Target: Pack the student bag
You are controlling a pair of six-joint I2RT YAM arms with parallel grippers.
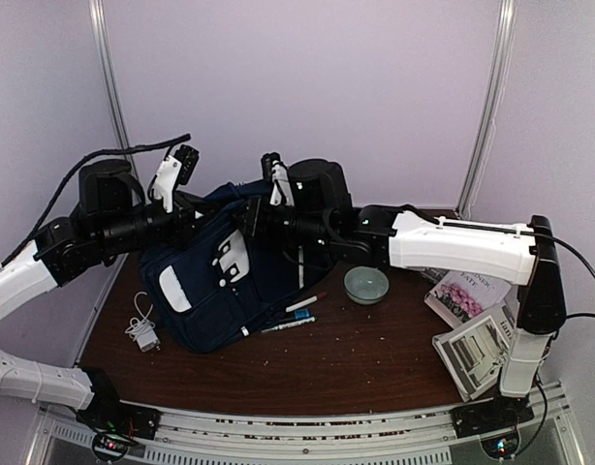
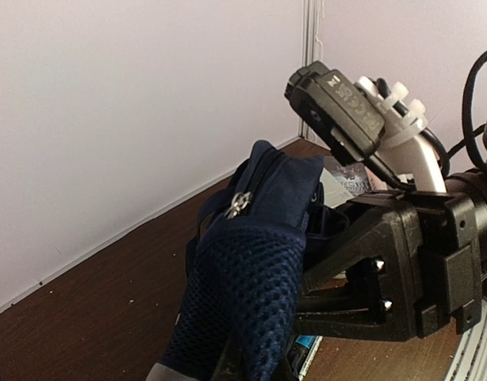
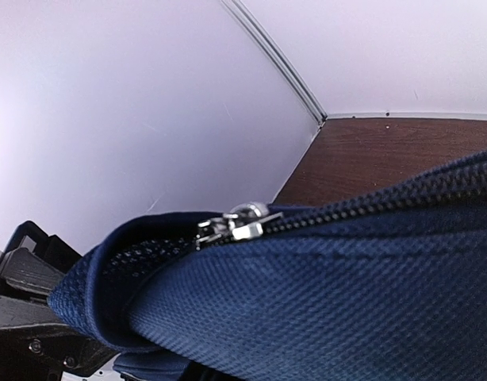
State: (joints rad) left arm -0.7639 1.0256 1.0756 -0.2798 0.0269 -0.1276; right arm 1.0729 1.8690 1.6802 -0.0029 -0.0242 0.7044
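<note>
The student bag, navy with white trim, stands slumped at the table's middle left. Its top edge is lifted between both arms. My left gripper comes in from the left and is shut on the bag's dark mesh fabric. My right gripper reaches in from the right to the same top edge. In the right wrist view the bag's cloth and a silver zip slider fill the lower part of the frame and hide the fingers. The right wrist's black body sits close against the bag's opening.
Several pens lie against the bag's right side. A pale green bowl stands right of them. Two books lie at the right edge, by the right arm's base. A white charger with its cable lies left of the bag.
</note>
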